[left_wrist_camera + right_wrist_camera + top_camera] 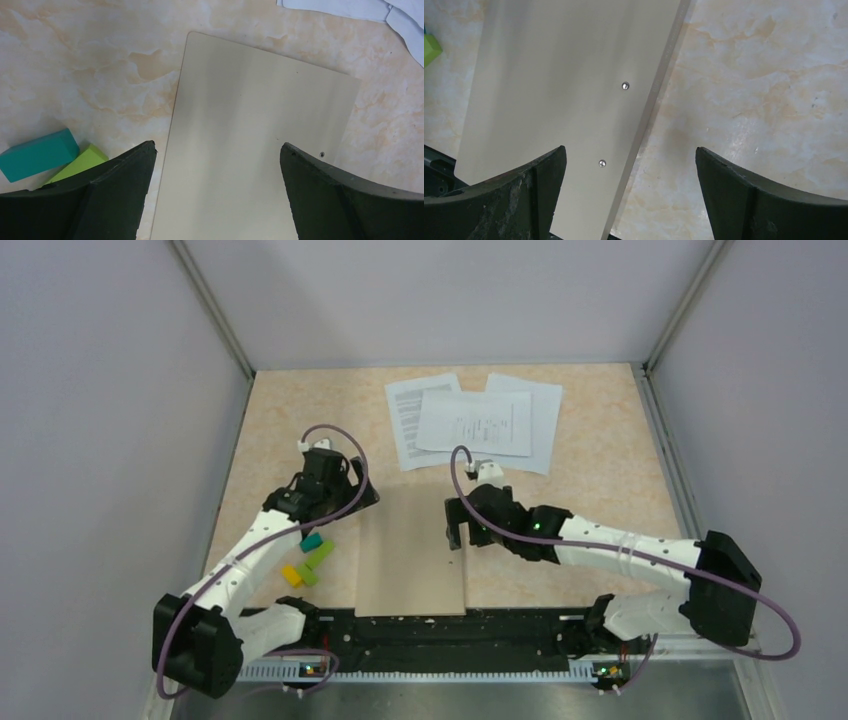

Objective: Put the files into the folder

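Right pincer, jaws wide and empty, hovers over the closed folder's right long edge. Left pincer, equally wide, at its left edge. Files lie beyond the folder, far side of worktop.

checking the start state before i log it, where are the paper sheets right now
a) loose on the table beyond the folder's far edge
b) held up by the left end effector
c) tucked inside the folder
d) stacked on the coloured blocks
a: the files lie overlapping on the table, past the far edge of the folder, which lies flat nearer the arms with no sheet on it.
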